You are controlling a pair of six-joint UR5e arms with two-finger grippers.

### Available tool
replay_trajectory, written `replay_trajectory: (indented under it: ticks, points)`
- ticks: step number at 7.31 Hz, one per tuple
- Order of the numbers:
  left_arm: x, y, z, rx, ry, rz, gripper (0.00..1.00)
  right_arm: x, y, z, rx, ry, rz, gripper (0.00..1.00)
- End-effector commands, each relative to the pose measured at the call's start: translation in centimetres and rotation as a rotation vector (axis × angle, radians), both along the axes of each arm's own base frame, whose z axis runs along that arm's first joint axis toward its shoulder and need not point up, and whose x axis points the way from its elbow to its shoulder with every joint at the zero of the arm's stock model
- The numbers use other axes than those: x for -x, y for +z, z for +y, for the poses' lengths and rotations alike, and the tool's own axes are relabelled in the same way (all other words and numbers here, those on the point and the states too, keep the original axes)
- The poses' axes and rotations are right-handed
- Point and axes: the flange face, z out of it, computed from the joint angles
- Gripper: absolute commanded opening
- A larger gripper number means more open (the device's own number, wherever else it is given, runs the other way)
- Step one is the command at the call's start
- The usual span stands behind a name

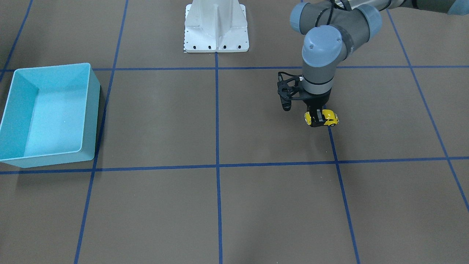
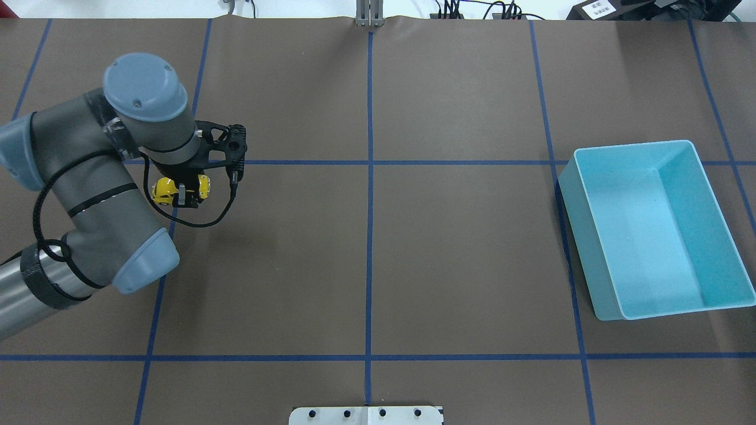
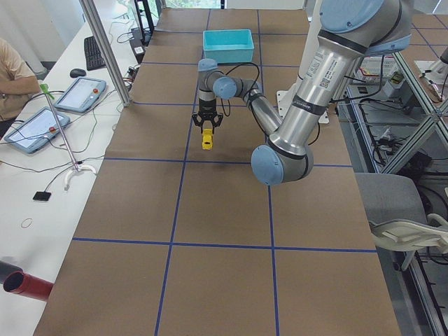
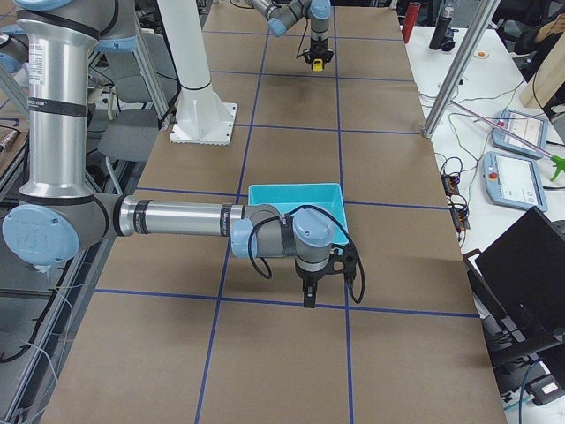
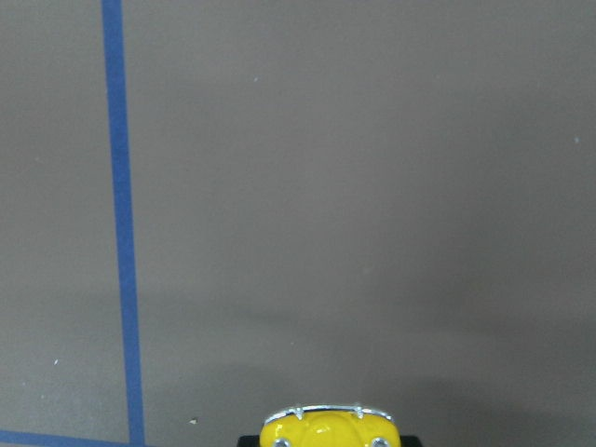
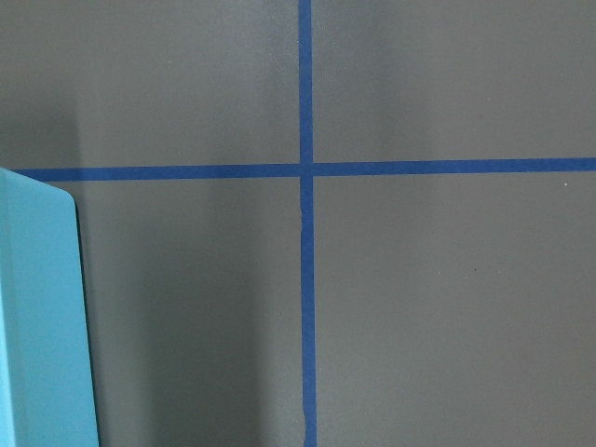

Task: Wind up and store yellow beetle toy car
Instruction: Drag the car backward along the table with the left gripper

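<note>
yellow beetle toy car point(image 1: 331, 117), clamped, L gripper point(image 1: 317, 121)

yellow beetle toy car point(image 5: 328, 429): cut by bottom edge (one end shows) | right gripper point(image 4: 308, 299): state unclear

The work surface is a brown mat point(image 2: 460, 248) divided into squares by blue tape lines point(image 2: 370, 236). A white side desk point(image 3: 49, 238) carries a keyboard point(image 3: 92, 50), a mouse point(image 3: 78, 72) and two teach pendants point(image 3: 78, 94). A grey office chair point(image 3: 388, 203) stands on the opposite side.
</note>
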Motion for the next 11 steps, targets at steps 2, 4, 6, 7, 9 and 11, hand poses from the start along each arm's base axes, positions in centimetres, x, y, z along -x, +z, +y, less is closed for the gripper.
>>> replay_trajectory:
  ticks: [2,4,6,7,9,11]
  points:
    - [1.0,4.9,-1.2,0.025,0.043,0.118,0.00,0.0,0.0,0.0,0.000,0.000,0.000,1.00]
    - [0.2,5.7,-1.7,0.012,0.049,0.128,0.00,0.0,0.1,0.1,0.001,0.000,0.000,1.00]
    - [-0.4,5.6,-1.8,0.003,0.054,0.137,0.00,0.0,0.0,0.0,0.000,0.000,0.000,1.00]
    - [-1.0,6.5,-2.3,-0.010,0.055,0.149,0.00,0.0,0.0,0.0,0.000,0.000,0.000,1.00]
    - [-1.5,6.5,-2.7,-0.015,0.058,0.156,0.00,0.0,0.1,0.1,0.001,0.000,0.000,1.00]
    - [-1.5,6.5,-2.7,-0.019,0.057,0.160,0.00,0.0,0.1,0.1,0.002,0.001,0.000,1.00]
